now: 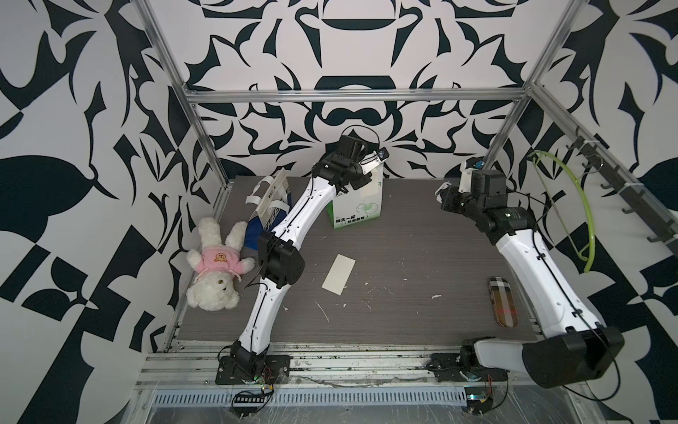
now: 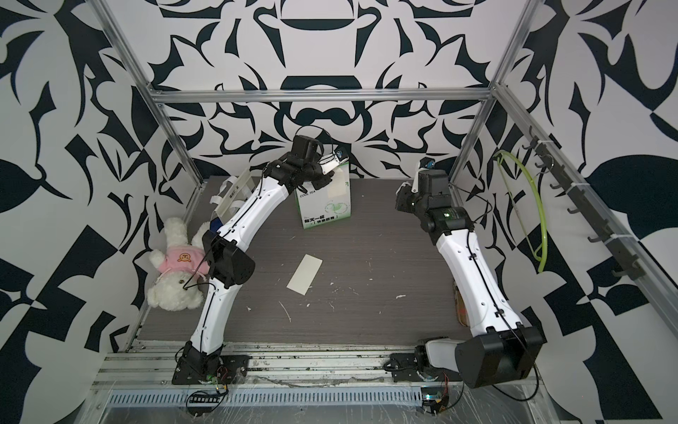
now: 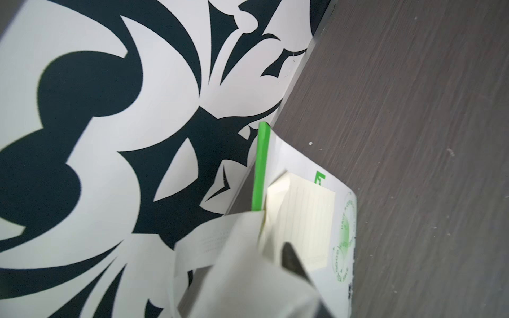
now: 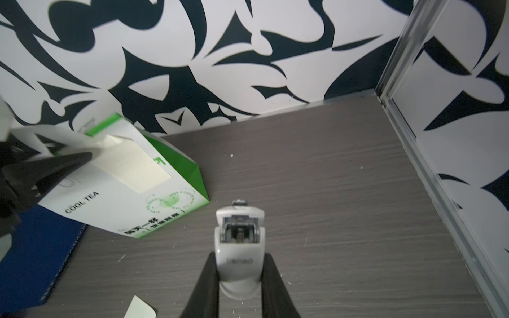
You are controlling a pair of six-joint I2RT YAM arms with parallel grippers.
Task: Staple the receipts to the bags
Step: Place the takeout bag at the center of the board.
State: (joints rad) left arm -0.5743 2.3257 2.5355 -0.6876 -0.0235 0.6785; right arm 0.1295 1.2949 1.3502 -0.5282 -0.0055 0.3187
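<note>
The white and green COOL TEA bag (image 1: 354, 214) (image 2: 323, 213) (image 4: 110, 209) stands upright near the back wall. One cream receipt (image 1: 370, 191) (image 3: 303, 220) (image 4: 132, 168) lies against its front face, its top folded over the rim. My left gripper (image 1: 360, 184) (image 2: 323, 183) is at that rim. One black finger (image 3: 294, 258) (image 4: 68, 162) rests on the receipt's top, and the other is hidden. The second receipt (image 1: 339, 274) (image 2: 305, 274) lies flat mid-table. The navy bag (image 1: 257, 227) (image 4: 41, 247) sits behind my left arm. My right gripper (image 4: 240, 257) (image 1: 445, 192) is shut on a white stapler (image 4: 239, 242), hovering to the right of the bag.
A white teddy bear (image 1: 216, 264) in a pink shirt lies at the left edge. A plaid oblong case (image 1: 502, 301) lies under my right arm. A green hoop (image 1: 583, 220) hangs on the right rail of hooks. The back wall is close behind the standing bag.
</note>
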